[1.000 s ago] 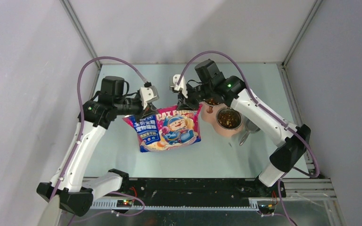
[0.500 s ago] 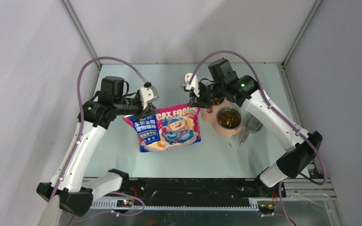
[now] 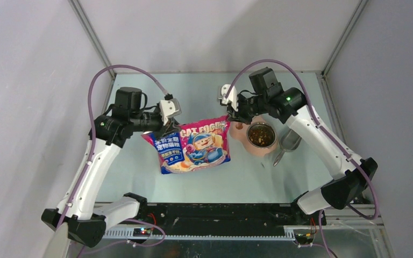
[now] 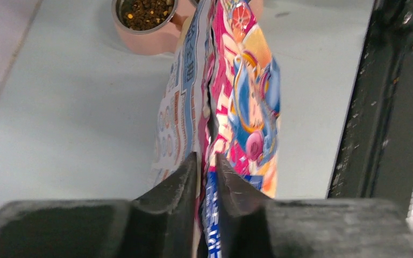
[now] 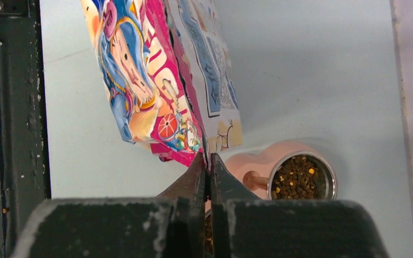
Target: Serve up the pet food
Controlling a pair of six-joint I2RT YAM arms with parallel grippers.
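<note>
Since pet food [image 5: 297, 177] already fills the pink feeder [image 5: 253, 161], serving looks largely done; pressing the bag's top edge shut seems left. The left gripper [image 4: 204, 161] is slightly open around its top edge and the right gripper [image 5: 207, 158] pinches its top right corner above the surface. Count: one bag, one feeder, one scoop [image 3: 289, 141].

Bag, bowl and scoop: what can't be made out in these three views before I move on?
- Bag contents: all views; the printed foil is opaque.
- Pink bowl, second cup: in the top view the right arm mostly covers it; in the right wrist view the right gripper mostly hides it.
- Same bowl, left wrist view: cut off by the top edge.
- Scoop: top view, partly under the right arm; too small to tell if it is loaded.
</note>
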